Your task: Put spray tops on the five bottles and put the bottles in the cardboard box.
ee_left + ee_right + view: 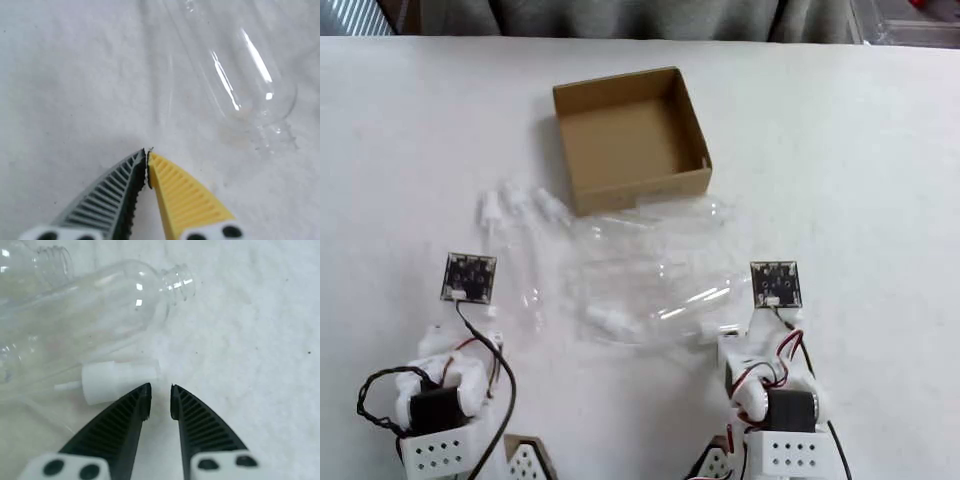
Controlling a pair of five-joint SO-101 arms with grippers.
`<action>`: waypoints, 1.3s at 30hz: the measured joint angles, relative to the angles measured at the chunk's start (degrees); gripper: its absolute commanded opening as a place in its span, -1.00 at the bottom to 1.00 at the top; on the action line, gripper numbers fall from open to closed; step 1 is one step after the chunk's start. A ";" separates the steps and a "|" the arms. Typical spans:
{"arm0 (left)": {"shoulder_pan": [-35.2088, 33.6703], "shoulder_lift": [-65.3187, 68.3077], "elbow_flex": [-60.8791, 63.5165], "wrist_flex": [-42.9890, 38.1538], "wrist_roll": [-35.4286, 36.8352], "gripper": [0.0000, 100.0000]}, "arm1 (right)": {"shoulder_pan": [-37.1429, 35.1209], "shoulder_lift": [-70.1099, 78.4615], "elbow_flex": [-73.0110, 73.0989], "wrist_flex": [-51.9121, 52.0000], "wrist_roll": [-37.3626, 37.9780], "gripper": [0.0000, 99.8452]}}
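White table (840,150), cardboard box (642,190), clear bottles (665,275), spray tops (510,205)

A white table (860,150) is stretching across the high view, its matte surface lying evenly lit. Grey folded fabric (640,15) is hanging behind its far edge.
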 measured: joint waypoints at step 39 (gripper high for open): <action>0.53 -0.09 -0.62 -9.76 -0.44 -0.96 | 13.01 -0.09 0.00 -11.16 14.07 -0.89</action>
